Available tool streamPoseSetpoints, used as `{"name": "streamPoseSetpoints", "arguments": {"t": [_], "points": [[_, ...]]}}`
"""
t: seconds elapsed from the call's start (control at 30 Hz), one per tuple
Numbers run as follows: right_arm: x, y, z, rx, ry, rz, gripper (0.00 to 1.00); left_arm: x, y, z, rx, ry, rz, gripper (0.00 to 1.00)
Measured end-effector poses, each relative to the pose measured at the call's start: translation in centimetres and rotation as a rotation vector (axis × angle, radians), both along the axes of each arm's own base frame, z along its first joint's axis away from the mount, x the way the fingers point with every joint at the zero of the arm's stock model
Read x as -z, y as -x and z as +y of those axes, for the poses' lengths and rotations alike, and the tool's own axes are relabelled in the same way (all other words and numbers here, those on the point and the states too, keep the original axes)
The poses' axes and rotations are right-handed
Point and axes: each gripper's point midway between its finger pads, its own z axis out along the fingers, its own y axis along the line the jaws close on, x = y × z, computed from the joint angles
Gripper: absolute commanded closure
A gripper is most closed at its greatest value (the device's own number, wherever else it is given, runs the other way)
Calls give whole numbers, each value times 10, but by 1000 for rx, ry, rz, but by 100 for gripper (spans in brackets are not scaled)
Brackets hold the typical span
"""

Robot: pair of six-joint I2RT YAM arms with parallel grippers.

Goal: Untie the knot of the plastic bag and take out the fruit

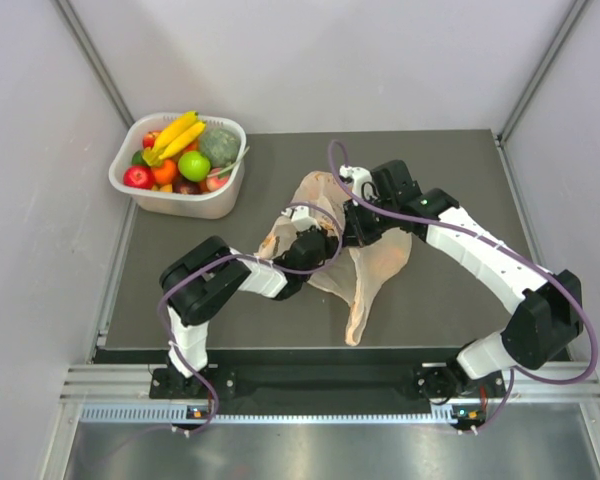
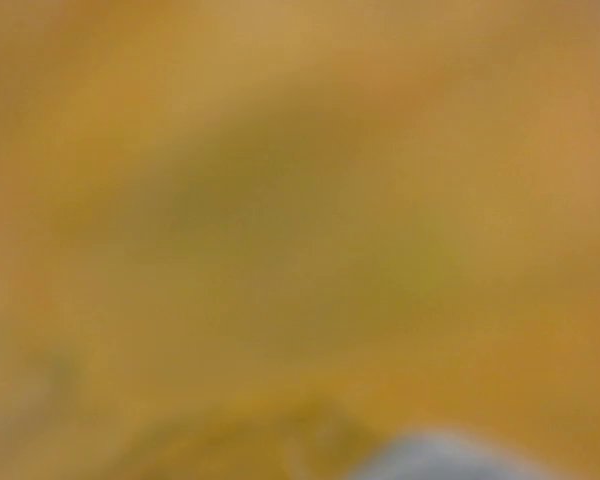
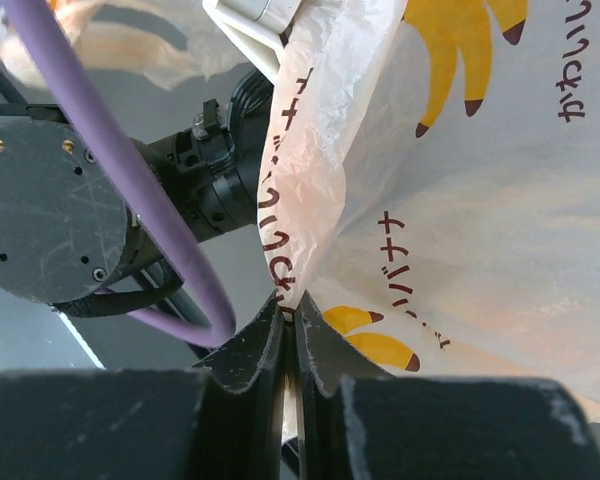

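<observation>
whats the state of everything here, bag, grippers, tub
plastic bag: limp and crumpled, gripped from one side
right gripper: shut on the plastic bag's film
left gripper: shut, tip buried in the bag, anything held is hidden
white tub: upright, filled with fruit

Table [image 1: 435, 315] w/ plastic bag [image 1: 375, 265], white tub [image 1: 180, 203]

The tub [image 1: 195, 203] stands behind-left of the plastic bag [image 1: 378, 262].
</observation>
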Motion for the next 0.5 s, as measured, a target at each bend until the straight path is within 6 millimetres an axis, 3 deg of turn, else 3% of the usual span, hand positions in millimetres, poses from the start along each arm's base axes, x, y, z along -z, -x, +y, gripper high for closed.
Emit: {"name": "streamPoseSetpoints", "arguments": {"t": [0.23, 0.5], "points": [[3, -8, -7, 59, 36, -17, 100, -10, 17, -10, 131, -9, 20, 100], [5, -43, -37, 270, 141, -89, 100, -59, 73, -20, 389, -18, 72, 100]]}}
